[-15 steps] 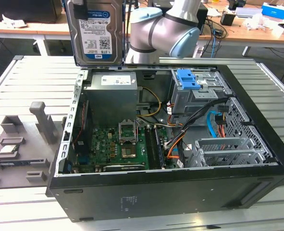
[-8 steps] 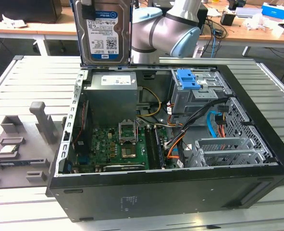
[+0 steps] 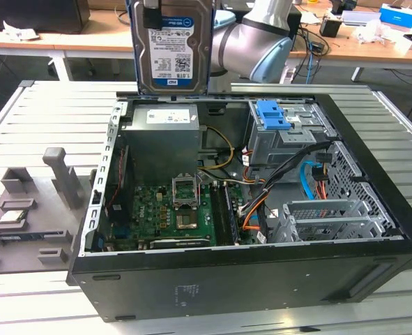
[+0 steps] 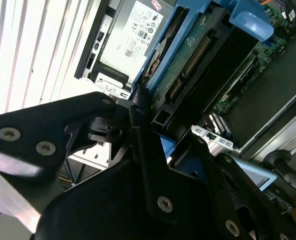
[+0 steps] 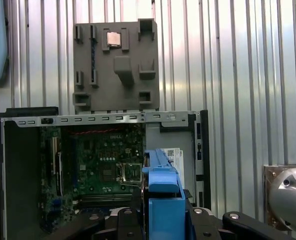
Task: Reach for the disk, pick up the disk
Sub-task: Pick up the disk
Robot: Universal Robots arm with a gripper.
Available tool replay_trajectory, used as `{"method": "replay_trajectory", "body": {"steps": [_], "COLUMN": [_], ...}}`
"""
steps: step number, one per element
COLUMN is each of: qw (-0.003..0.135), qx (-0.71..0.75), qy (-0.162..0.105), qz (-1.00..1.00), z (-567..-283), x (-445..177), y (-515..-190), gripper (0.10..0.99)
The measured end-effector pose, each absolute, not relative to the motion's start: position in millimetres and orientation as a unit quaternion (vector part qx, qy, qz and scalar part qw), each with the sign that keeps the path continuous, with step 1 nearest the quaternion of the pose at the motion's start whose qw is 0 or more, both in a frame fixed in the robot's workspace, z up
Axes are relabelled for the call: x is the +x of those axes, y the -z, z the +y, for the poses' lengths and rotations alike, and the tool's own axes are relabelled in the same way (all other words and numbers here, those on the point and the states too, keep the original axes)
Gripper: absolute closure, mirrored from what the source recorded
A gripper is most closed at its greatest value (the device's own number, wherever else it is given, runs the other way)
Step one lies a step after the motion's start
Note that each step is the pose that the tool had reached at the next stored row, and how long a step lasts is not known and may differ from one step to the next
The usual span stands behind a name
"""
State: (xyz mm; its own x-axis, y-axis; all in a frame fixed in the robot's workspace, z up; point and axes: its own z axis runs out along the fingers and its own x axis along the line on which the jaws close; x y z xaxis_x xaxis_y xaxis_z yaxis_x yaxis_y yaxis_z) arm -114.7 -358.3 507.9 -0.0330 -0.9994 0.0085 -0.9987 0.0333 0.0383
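My end effector (image 5: 164, 215) is clamped on the disk (image 3: 172, 45), which hangs upright above the open computer case (image 3: 261, 279), clear of it. The pick-up looks done.

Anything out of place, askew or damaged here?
Only the disk: it hangs upright in the air above the open case, clamped in the gripper, not seated in a bay. That fits a pickup. No damage or spills are visible.
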Motion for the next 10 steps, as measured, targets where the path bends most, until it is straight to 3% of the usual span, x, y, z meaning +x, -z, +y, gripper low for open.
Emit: {"method": "replay_trajectory", "body": {"steps": [10], "qw": [0.016], "qx": [0.695], "qy": [0.011], "qz": [-0.719], "z": [-358.1], "x": [-86.6], "y": [-507.9], "gripper": [0.718]}}
